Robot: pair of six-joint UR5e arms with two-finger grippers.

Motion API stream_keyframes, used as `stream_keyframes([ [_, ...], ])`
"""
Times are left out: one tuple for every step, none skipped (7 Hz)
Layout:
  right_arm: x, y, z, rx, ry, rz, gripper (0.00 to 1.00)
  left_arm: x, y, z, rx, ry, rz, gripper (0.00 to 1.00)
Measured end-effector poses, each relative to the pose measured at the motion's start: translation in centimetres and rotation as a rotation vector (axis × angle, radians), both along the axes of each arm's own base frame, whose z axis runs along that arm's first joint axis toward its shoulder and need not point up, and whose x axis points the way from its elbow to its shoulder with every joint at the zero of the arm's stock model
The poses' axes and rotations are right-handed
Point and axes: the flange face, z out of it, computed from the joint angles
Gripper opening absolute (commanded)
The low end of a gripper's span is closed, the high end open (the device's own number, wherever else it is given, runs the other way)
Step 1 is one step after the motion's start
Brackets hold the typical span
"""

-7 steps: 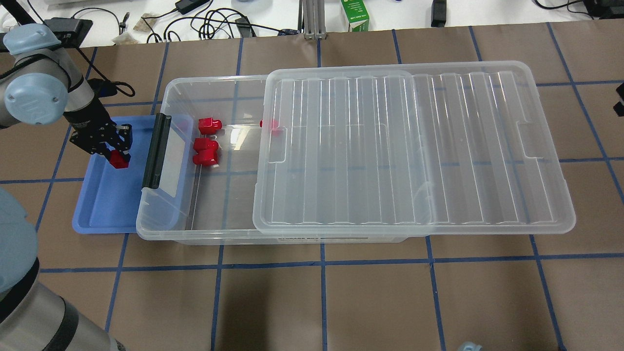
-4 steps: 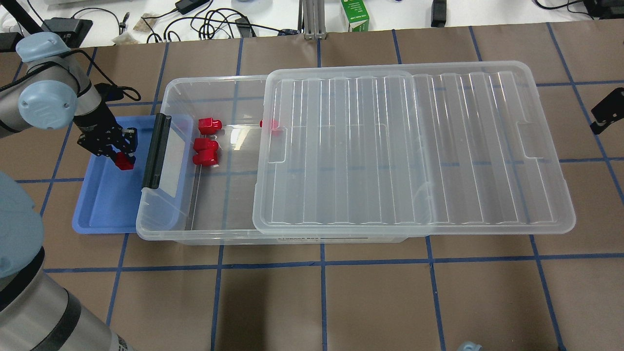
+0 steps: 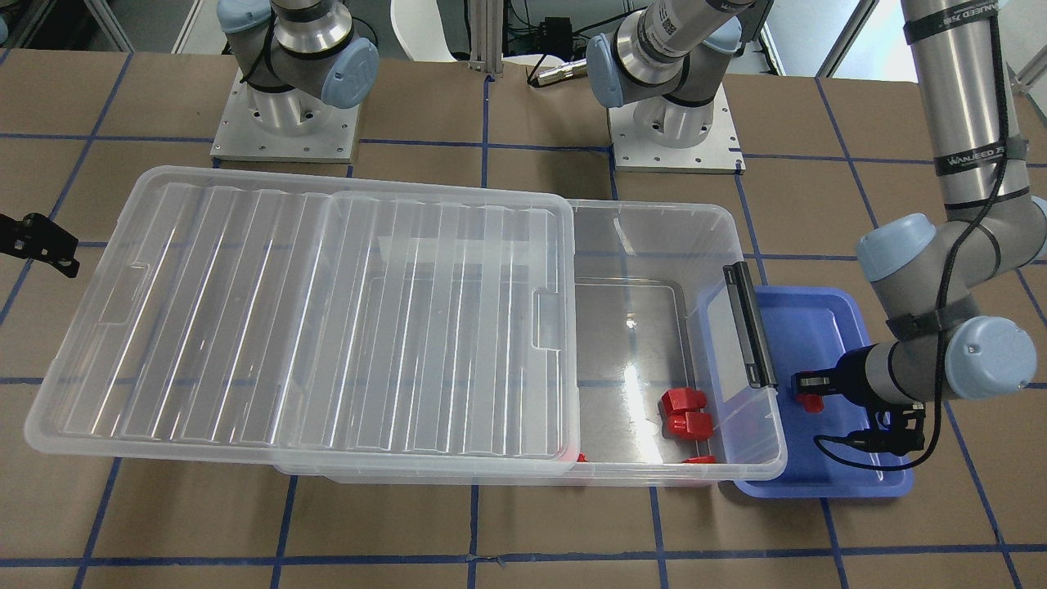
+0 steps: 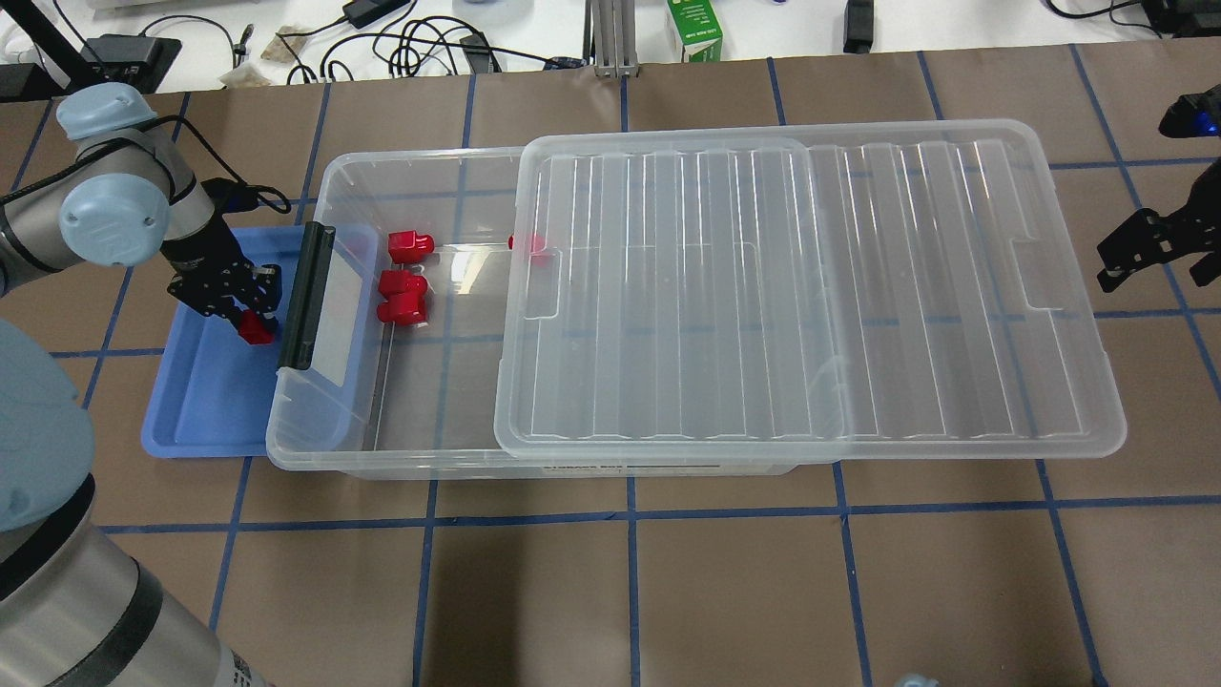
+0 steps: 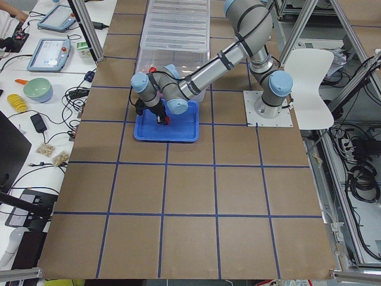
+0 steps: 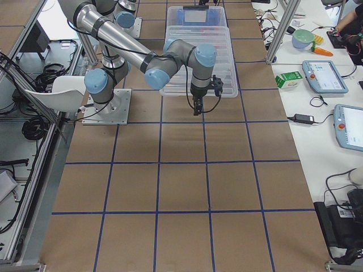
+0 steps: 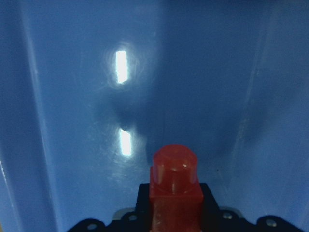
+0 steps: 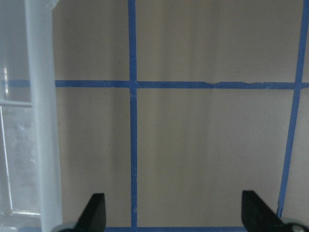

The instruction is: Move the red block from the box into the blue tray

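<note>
My left gripper is shut on a red block and holds it low over the blue tray, close to the box's black latch bar. The left wrist view shows the block stub-forward just above the tray floor. The box holds more red blocks in its open end; its lid is slid to the right. My right gripper is open and empty over the table, beyond the lid's right edge. In the front view the held block sits beside the latch.
The box's left end overlaps the tray's right part. Another red block lies half under the lid's edge. Cables and a green carton lie on the white bench behind the table. The right wrist view shows the lid's rim at its left.
My left gripper has moved down with the red block, closer to the tray floor. My right gripper has come further into view at the right edge.
</note>
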Motion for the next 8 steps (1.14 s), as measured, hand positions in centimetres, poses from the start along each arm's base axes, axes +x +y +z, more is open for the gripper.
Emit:
stream_keyframes([
  [0.7, -0.1, -0.2, -0.003, -0.001, 0.005, 1.00, 0.1, 0.0, 0.0, 0.000, 0.001, -0.003, 0.70],
  [1.9, -0.4, -0.3, -0.003, 0.000, 0.010, 1.00, 0.1, 0.0, 0.0, 0.000, 0.003, -0.004, 0.89],
  [3.6, -0.9, -0.3, -0.007, 0.003, 0.011, 1.00, 0.2, -0.1, 0.2, -0.006, 0.002, -0.005, 1.00],
  [5.3, -1.2, -0.3, -0.012, 0.007, 0.009, 1.00, 0.0, -0.4, 1.1, -0.020, -0.007, -0.009, 1.00],
  [7.0, -1.5, -0.2, -0.016, 0.009, 0.003, 1.00, -0.3, -0.6, 2.8, -0.043, -0.022, -0.017, 1.00],
  [8.9, -1.9, -0.2, -0.024, 0.013, -0.005, 1.00, -0.7, -0.7, 5.0, -0.071, -0.034, -0.023, 1.00],
  [10.8, -2.3, -0.3, -0.033, 0.017, -0.009, 1.00, -1.0, -0.6, 7.7, -0.103, -0.044, -0.024, 1.00],
  [12.7, -2.6, -0.4, -0.043, 0.021, -0.007, 1.00, -1.3, -0.3, 10.6, -0.135, -0.056, -0.021, 1.00],
])
